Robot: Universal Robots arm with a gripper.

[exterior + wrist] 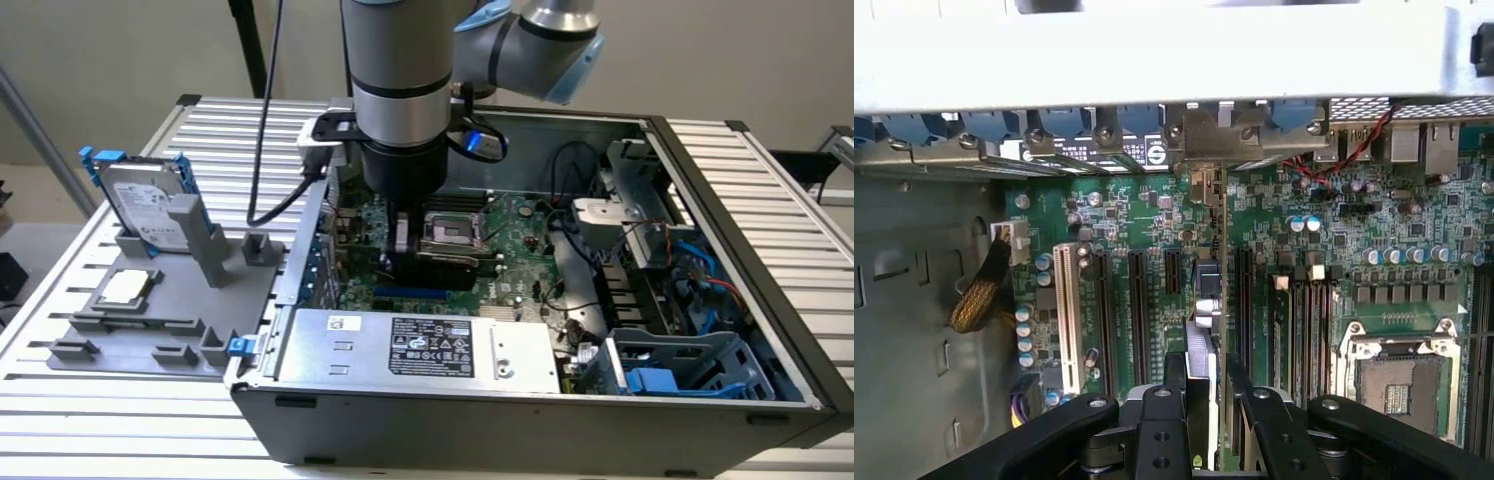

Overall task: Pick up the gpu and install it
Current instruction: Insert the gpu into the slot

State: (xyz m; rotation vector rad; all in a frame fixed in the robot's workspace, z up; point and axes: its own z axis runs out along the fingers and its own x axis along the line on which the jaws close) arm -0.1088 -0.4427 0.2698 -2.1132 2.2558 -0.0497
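Hard drive (150,208) with blue rails stands in the grey holder (147,330) on the desk (80,400), at 9 o'clock from the open computer case (534,400); a small silver CPU chip (124,288) lies just below it, well apart from the work. Claw (1199,400) is closed on the gpu (1206,300), held on edge, low over the motherboard (514,225) among the expansion slots (1139,300). Its silver bracket end (1199,150) points to 12 o'clock in the wrist view, at the case's rear slot wall. Doing this well, I'd judge: keep card upright, edge lined up along one slot, bracket squared to the rear opening, press straight down evenly. Room is tight: white slot (1065,310) at 9 o'clock, memory slots (1294,330) and CPU socket (451,232) at 3 o'clock. Cables (601,260) and drive cage (681,365) sit farther right, clear of the arm.
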